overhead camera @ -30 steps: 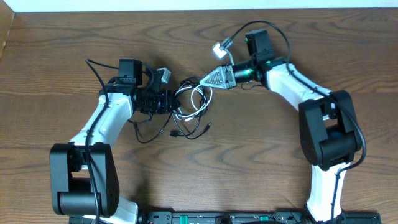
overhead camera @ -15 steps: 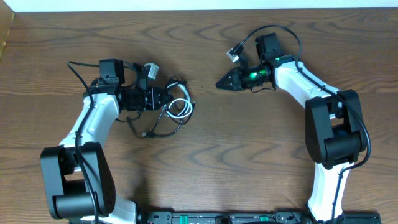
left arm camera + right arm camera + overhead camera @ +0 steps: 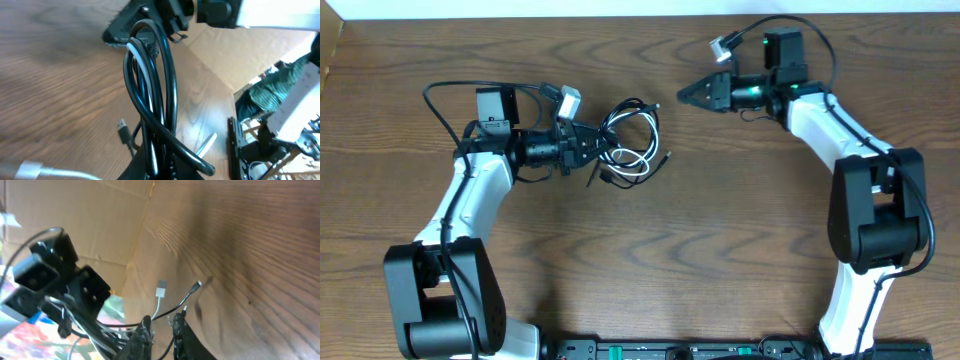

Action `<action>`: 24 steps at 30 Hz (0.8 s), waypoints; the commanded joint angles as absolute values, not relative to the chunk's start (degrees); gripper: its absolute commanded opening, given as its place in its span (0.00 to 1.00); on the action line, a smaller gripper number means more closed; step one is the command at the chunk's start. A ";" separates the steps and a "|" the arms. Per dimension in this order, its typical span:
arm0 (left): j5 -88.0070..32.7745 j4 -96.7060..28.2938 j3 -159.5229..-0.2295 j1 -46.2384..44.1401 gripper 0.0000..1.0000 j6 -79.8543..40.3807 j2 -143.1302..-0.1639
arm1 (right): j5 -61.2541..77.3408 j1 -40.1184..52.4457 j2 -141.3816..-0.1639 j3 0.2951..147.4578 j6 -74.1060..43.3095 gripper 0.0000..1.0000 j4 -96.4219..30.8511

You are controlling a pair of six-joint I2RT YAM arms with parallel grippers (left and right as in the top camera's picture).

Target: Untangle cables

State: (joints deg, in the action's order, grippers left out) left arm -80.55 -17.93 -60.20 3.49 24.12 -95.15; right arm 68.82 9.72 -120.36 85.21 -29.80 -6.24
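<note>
The desk point(image 3: 740, 250) carries both arms. The left arm point(image 3: 470, 200) is stretched toward the middle of the desk, and the right arm point(image 3: 830, 120) is stretched toward the middle of the far edge. The left gripper point(image 3: 588, 148) is clamped on the cables point(image 3: 628, 148), which are bunched just beside it, left of the desk's centre and close to the right gripper point(image 3: 688, 96). That gripper's jaws are seen only narrowly parted, with nothing between them. In the left wrist view the black cable point(image 3: 167, 75) and the white cable point(image 3: 142, 70) are looped together and run down into the grip. Because both strands are pinched together, any pull is likely to tighten the tangle. A plug point(image 3: 123, 129) could be caught in a loop, and a strand may be missed by narrow jaws.
</note>
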 commanded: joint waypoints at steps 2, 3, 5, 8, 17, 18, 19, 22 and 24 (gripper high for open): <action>-84.31 -17.58 -60.12 0.82 0.07 26.15 -93.97 | 71.99 10.22 -118.72 85.82 -34.70 0.10 -4.49; -83.77 -17.56 -60.12 0.51 0.07 26.13 -93.97 | 72.10 10.22 -118.72 85.82 -34.89 0.09 -3.95; -81.19 -17.54 -60.12 0.10 0.07 25.98 -93.97 | 73.65 10.22 -118.72 85.82 -36.47 0.07 -2.61; -78.02 -17.65 -60.12 -0.10 0.07 25.21 -93.97 | 77.38 10.22 -118.72 85.82 -36.62 0.06 -0.97; -75.37 -17.65 -60.12 -0.10 0.07 24.34 -93.97 | 82.39 11.03 -118.72 85.82 -36.60 0.02 -0.36; -75.37 -17.65 -60.12 -0.10 0.07 24.34 -93.97 | 81.95 11.27 -118.72 85.82 -36.60 0.02 -0.34; -75.37 -17.65 -60.12 -0.10 0.07 24.32 -93.97 | 81.60 11.46 -118.72 85.82 -36.60 0.02 -0.34; -75.42 -17.63 -60.12 -0.10 0.08 23.99 -93.97 | 79.96 12.32 -118.72 85.82 -36.60 0.01 -0.40; -75.42 -17.61 -60.12 -0.10 0.07 23.68 -93.97 | 79.57 12.78 -118.72 85.82 -36.60 0.01 -0.38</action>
State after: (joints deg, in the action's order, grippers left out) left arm -74.72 -17.74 -60.20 -0.12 24.03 -95.13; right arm 79.70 11.73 -120.36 85.19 -36.03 -0.54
